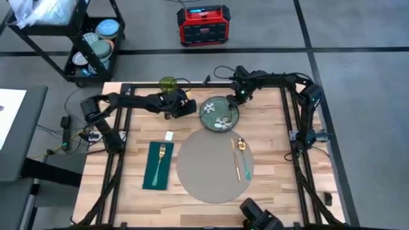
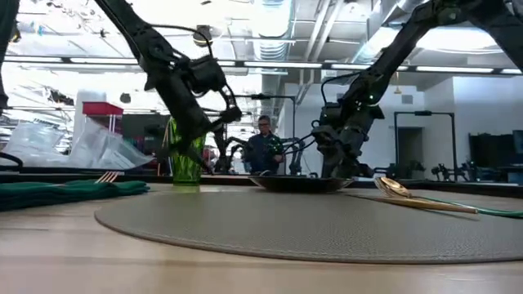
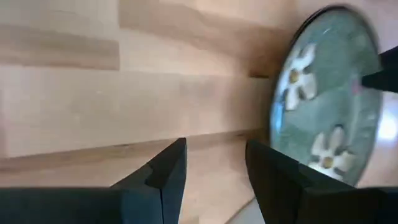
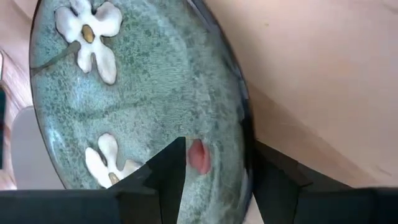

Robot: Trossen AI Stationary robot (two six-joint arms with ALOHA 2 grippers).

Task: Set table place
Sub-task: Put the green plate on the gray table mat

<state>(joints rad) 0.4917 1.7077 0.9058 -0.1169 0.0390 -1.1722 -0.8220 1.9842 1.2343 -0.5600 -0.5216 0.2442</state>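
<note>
The round grey-beige place mat lies at the middle of the wooden table. A dark green floral plate lies flat just beyond the mat's far edge, and also shows in the low view. My right gripper is open at the plate's far right rim, one finger over the plate's inside and one outside it. My left gripper hovers open over bare wood just left of the plate, with nothing between its fingers. My right gripper straddles the plate's far right rim, slanting down from the table's far side. One finger is over the plate's inside and the other is outside the rim. I cannot tell whether they touch it. The plate lies flat.
A green glass stands at the far edge, left of the plate. A dark green napkin with a gold fork lies left of the mat. A knife and spoon lie on the mat's right part. A person sits beyond the table.
</note>
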